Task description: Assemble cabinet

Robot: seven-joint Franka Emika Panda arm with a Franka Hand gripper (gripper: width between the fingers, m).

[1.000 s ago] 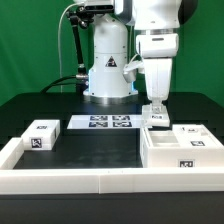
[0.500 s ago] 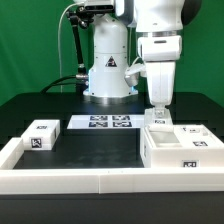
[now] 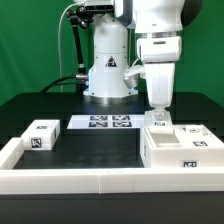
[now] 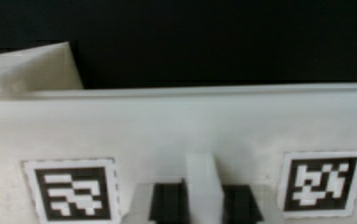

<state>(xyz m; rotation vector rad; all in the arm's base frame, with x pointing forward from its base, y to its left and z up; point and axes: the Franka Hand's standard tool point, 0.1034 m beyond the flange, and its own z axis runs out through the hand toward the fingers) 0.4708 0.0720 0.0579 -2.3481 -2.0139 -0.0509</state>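
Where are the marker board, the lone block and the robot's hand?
marker board (image 3: pixel 104 123): exterior view, its middle.
block (image 3: pixel 42 129): exterior view, its top face.
hand (image 3: pixel 158 110): exterior view, between its fingertips.

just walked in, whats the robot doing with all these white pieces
The arm is putting a white cabinet together. Its gripper is shut on a small tagged white piece at the far edge of the open box on the exterior view's right. Whether that piece is seated cannot be told. Another small block lies untouched on the left, near the marker board.
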